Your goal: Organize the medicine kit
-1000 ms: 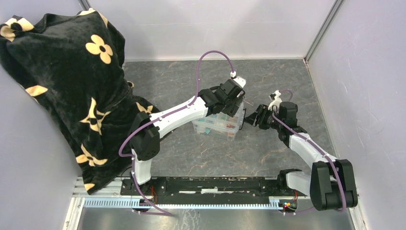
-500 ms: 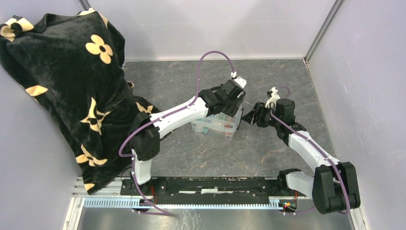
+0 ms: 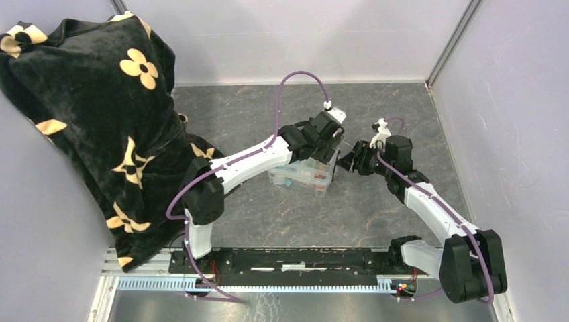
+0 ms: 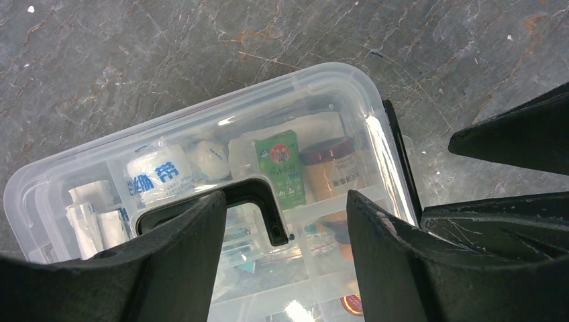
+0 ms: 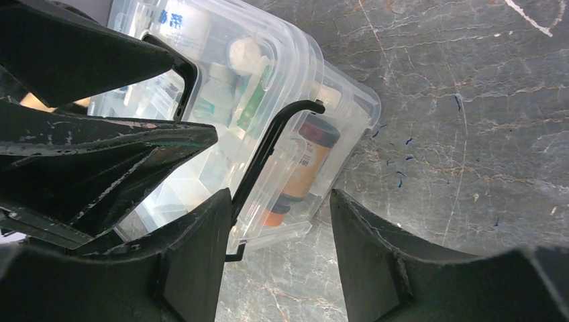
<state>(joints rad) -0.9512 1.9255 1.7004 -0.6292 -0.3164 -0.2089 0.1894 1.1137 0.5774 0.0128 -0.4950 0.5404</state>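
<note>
- One medicine kit [image 3: 300, 177] sits mid-frame in the top view, on the grey marbled bench [image 3: 228, 107], with its clear lid on.
- Two arms reach for it, each with one claw. One black cloth with yellow flowers [image 3: 94, 114] fills the upper left of that view.
- The left wrist view shows the kit's contents through the lid: a white roll with blue print [image 4: 158, 180], a white ball [image 4: 213, 158], a green carton [image 4: 280, 168] and a brown bottle with a dark red cap [image 4: 327, 166]. More small items lie lower down, too blurred to name.
- The left claw [image 4: 285, 201] is open. Its jaws stand apart over the lid, either side of the corner of the black handle [image 4: 265, 194], and are not closed on it.
- The right claw [image 5: 276, 201] is also open, straddling the kit's end where a thin black latch [image 5: 268, 151] runs. It grips nothing.
- Since a second ago, the right claw has moved up and left, closer to the kit's right end. The left arm has barely shifted.
</note>
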